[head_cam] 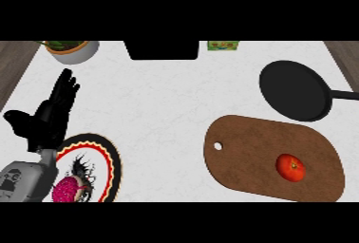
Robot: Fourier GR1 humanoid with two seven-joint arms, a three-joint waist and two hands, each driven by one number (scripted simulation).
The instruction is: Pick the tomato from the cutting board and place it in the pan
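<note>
The tomato (291, 167) lies on the right part of the brown cutting board (245, 152), which sits on the white counter (168, 104) at my lower right, and the black pan (294, 90) rests just beyond the board's far edge, apart from the tomato. My left hand (52, 116) rests at the left with straight fingers pointing up, holding nothing, above a patterned plate (108, 156) carrying a pink doughnut (68, 189). My right hand does not show.
</note>
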